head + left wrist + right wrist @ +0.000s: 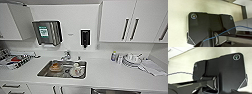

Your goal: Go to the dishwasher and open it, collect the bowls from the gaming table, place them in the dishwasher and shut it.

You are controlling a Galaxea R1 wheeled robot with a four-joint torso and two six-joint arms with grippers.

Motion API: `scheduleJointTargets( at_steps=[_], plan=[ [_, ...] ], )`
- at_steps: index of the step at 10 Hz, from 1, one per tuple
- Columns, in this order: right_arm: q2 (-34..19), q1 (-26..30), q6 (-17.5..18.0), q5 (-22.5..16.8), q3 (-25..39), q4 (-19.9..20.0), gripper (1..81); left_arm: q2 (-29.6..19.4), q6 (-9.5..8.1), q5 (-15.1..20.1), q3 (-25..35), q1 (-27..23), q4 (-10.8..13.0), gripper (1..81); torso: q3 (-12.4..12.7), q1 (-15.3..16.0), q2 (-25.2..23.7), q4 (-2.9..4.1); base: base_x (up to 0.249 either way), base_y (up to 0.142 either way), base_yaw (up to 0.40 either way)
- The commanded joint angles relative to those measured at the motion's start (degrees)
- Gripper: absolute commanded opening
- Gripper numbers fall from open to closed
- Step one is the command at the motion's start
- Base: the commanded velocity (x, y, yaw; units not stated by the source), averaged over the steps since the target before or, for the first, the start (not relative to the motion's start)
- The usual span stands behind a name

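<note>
I face a white kitchen counter [112,75] with a steel sink [45,72] set into it. Under the counter's front edge, at the lower right, runs a grey steel strip [115,91] that looks like the top of the dishwasher; its handle and front are out of view. The bowls and the gaming table are out of view. The left wrist view has my dark wrist plate [205,25] close to a pale wall, with a thin blue cable [226,30] across it. The right wrist view has the same kind of plate [228,72] over a pale surface.
The sink holds a brownish-orange item [55,66] and white crockery [76,71]. A tap [66,55], paper towel dispenser [47,32] and dark soap dispenser [85,37] line the wall. Stacked white dishes [131,60], a small bottle [113,56] and a cloth [152,67] sit right; printed papers [15,60] left.
</note>
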Motion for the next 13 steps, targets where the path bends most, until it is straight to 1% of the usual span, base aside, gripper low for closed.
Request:
scheduleJointTargets(
  at_steps=[1, 3, 4, 5, 7, 8, 9, 11, 12, 13],
  plan=[
    [-1.39, 2.17, 0.3, -2.82, 0.54, -0.01, 81.1, -1.34, 0.2, 3.17, 0.37, -2.37, -0.13, 81.1, 0.0, 0.0, 0.02, 0.0, 0.0, 0.0, 0.0],
    [-1.83, 2.26, 0.82, -2.82, 1.15, 0.25, 81.1, -1.87, 0.11, 2.99, 0.46, -2.37, -0.92, 81.1, 0.0, -0.04, 0.0, 0.0, 0.0, 0.0, 0.0],
    [-2.35, 2.43, 2.32, -2.82, 2.21, 0.34, 81.1, -1.87, 0.11, 2.73, 0.46, -2.28, -1.63, 81.1, 0.0, -0.04, 0.0, 0.0, 0.0, 0.0, 0.0],
    [-3.75, 2.61, 4.77, -2.91, 3.87, 0.34, 81.1, -1.96, 0.11, 2.2, 0.64, -1.94, -1.63, 81.1, 0.0, -0.04, 0.0, 0.0, 0.0, 0.0, 0.0],
    [-7.8, 3.31, 6.01, -2.82, 9.86, 0.34, 81.1, -2.31, 0.29, -1.84, 0.72, -0.01, -1.01, 81.1, 0.0, -0.04, 0.0, 0.0, 0.0, 0.0, 0.0],
    [-10.69, 3.75, 6.54, -2.9, 14.22, 0.26, 81.1, -2.83, 0.29, -4.91, 1.59, 0.79, -0.92, 81.1, 0.0, -0.04, 0.0, 0.0, 0.0, 0.0, 0.0],
    [-13.59, 4.01, 6.54, -2.82, 18.53, 0.17, 81.1, -5.02, 0.2, -5.01, 5.18, 0.97, -0.92, 81.1, 0.0, -0.04, 0.0, 0.0, 0.0, 0.0, 0.0],
    [-18.44, 5.15, 6.45, -2.82, 25.76, -0.01, 81.1, -12.99, 0.2, -5.53, 16.49, 0.88, -1.01, 81.1, 0.0, -0.04, 0.0, 0.0, 0.0, 0.0, 0.0],
    [-20.28, 5.5, 6.54, -2.73, 27.7, -0.01, 81.1, -16.72, 0.2, -6.77, 21.64, 0.79, -1.01, 81.1, 0.0, -0.04, 0.0, 0.0, 0.0, 0.0, 0.0],
    [-22.38, 6.04, 6.63, -2.73, 29.62, -0.01, 81.1, -21.44, 0.2, -8.69, 27.5, 0.62, -1.01, 81.1, 0.0, -0.04, 0.0, 0.0, 0.0, 0.0, 0.0]
  ],
)
